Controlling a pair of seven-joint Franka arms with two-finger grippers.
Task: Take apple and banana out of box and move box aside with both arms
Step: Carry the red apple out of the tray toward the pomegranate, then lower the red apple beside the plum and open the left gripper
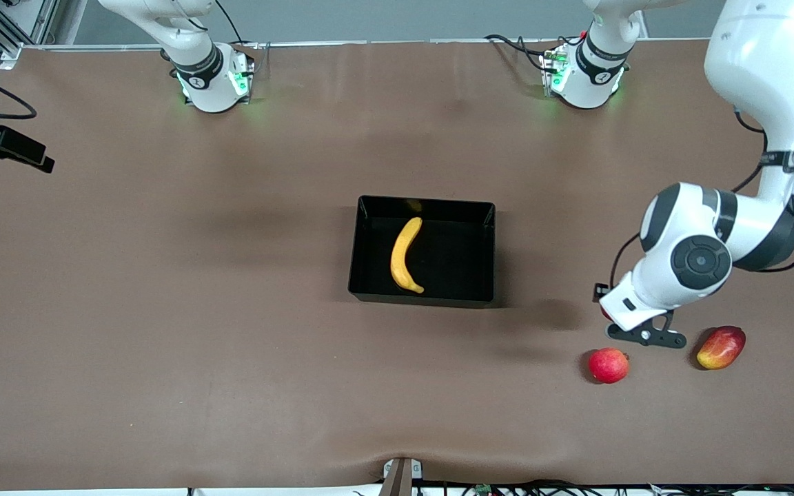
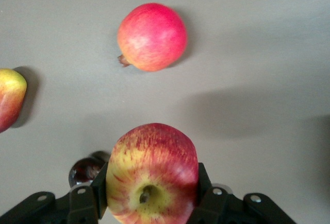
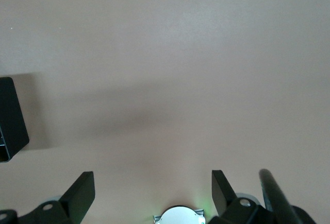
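Observation:
A yellow banana [image 1: 405, 256] lies in the black box [image 1: 369, 207] at the table's middle. My left gripper [image 1: 642, 335] is low over the table toward the left arm's end and is shut on the red apple with yellow patches [image 2: 152, 175]. The apple sits stem dimple up between the fingers [image 2: 98, 190]. The arm hides it in the front view. My right gripper [image 3: 153, 188] is open and empty, high over bare table beside the right arm's base [image 3: 178, 217]. It is at the left edge of the front view. A corner of the box [image 3: 10, 121] shows in the right wrist view.
A pink-red pomegranate [image 1: 608, 365] [image 2: 152, 37] and a red-and-yellow mango [image 1: 721, 347] [image 2: 10, 98] lie on the table nearer to the front camera than my left gripper. A small dark glossy round thing [image 2: 85, 170] lies beside the left fingers.

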